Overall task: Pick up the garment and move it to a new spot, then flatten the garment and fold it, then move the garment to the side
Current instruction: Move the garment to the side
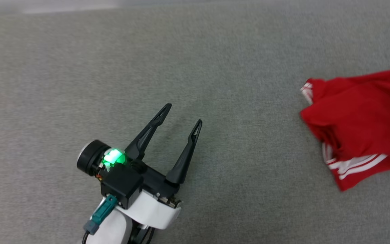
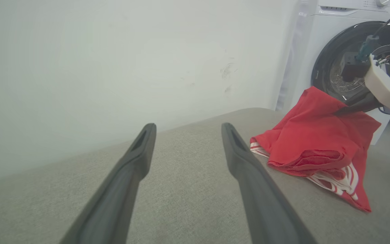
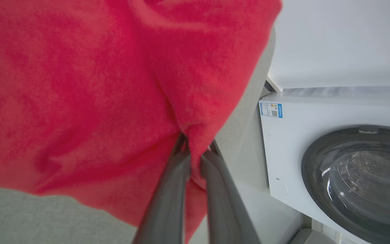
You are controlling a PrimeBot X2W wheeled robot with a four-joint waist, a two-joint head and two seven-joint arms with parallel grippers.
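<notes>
Garment [image 1: 361,118]: red shirt with red-and-white stripe trim, bunched up at the right edge of your head view. Its lower part lies on the grey fabric-covered desk [image 1: 147,51] and its upper part is drawn up toward the right.
Left end effector [image 1: 183,113]: you have it spread wide with nothing between the fingers. They point up and to the right over bare grey fabric, well apart from the shirt.
Right end effector [image 3: 196,142]: its two fingers are pressed close together with a fold of red cloth pinched between them, so you have hold of the shirt.
Left wrist view: the cloth rises to a peak where a dark finger [image 2: 357,105] of your right arm meets it, and the striped trim rests low on the desk.
Washing machine [image 3: 317,112]: white front-loader with a round dark door, just past the end of the desk, behind the shirt.
Wall [image 2: 113,67]: pale and plain, beyond the far edge of the desk.
</notes>
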